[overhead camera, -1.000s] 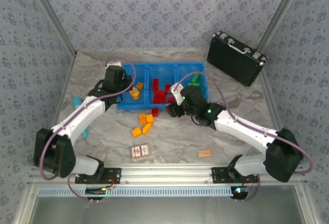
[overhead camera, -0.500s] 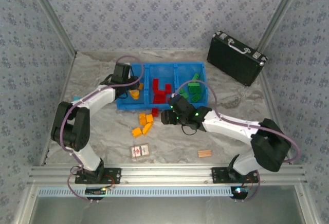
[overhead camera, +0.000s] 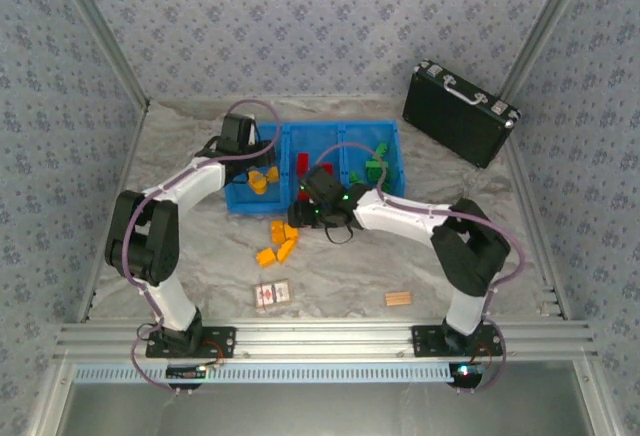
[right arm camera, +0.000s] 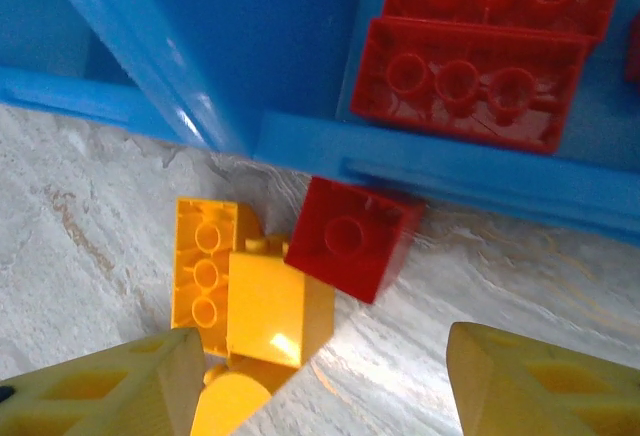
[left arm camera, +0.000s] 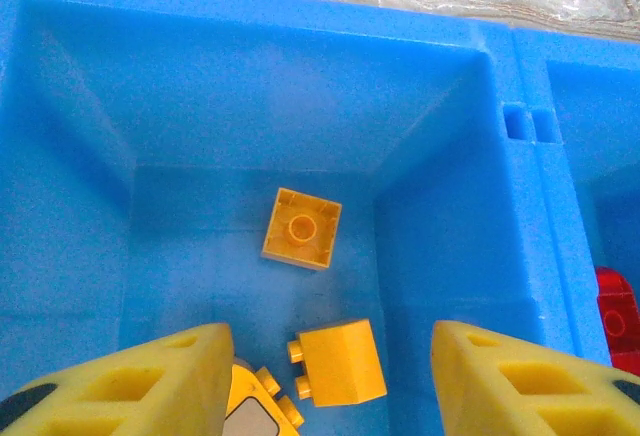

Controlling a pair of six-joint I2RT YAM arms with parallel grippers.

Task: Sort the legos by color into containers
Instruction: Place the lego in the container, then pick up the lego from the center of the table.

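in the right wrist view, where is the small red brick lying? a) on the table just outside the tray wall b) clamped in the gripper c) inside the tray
A: the small red brick rests on the marbled table just outside the blue tray wall, beside orange-yellow bricks.

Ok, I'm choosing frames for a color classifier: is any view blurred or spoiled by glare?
Right wrist: slightly soft, with a white glare patch on the yellow brick and a sheen along the blue tray wall; left wrist: evenly lit, the square yellow brick crisp; top external: even light, no glare, the loose bricks small.
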